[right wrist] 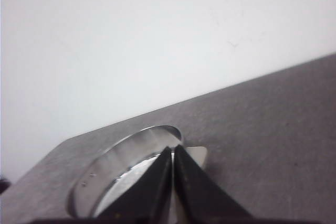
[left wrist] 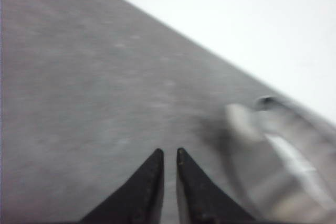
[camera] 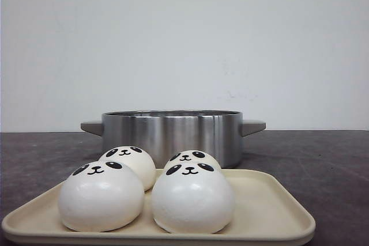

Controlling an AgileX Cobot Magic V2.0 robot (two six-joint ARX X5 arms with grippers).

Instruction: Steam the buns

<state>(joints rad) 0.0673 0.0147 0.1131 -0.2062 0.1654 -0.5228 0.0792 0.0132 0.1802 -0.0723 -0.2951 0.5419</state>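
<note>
Starting at the jaws: left gripper and right gripper both pinched nearly closed, holding nothing, flanking the pot; the buns sit on the tray at the pot's 6 o'clock, neither arm clearly nearer.

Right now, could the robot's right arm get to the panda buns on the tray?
Probably yes. The four buns sit uncovered on the tray, nothing over them. The right gripper, jaws shut, is well away from the pot's handle and would first need to open.
</note>
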